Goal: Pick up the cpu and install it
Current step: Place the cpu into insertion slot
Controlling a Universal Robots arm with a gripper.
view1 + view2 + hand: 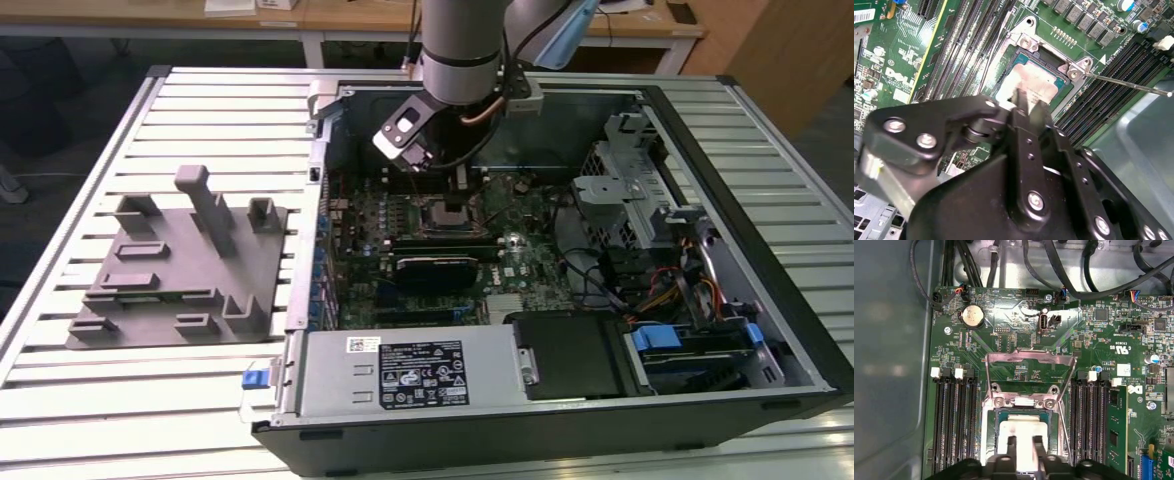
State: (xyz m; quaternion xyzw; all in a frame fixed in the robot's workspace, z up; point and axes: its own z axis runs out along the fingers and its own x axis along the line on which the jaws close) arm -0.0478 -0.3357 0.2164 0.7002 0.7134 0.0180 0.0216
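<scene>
One cpu (1023, 431), pale silvery top with a thin darker rim, lies flat inside the opening of the metal-framed socket (1024, 401). It is seen in both wrist views (1031, 80). Whether it is fully seated cannot be told.

One gripper (1025, 444), black and jointed with bright screw heads, comes down directly over the cpu, its tip on or just above the silvery top in the second wrist view (1020, 100). It is parted a little, and whether it has hold of the cpu cannot be told.

One load plate (1029, 357), a bare metal frame, stands swung open on the far side of the socket from the gripper.

One thin wire lever (1126, 84) runs out from the socket's corner across the memory slots (1104, 95).

More black memory slots (954, 425) flank the socket on both sides.

One green motherboard (1019, 330) carries a round coin cell (973, 316) beyond the load plate, with dark cables (1054, 270) looping past its edge.

One computer case (747, 290) lies on its side with the panel off. The grey arm (461, 45) reaches down into it, and a boxed power supply (400, 375) sits at its near end.

One grey plastic fixture (187, 260) with upright posts stands outside the case, on the exterior view's left.

One slatted metal table (120, 400) supports both the case and the fixture.
</scene>
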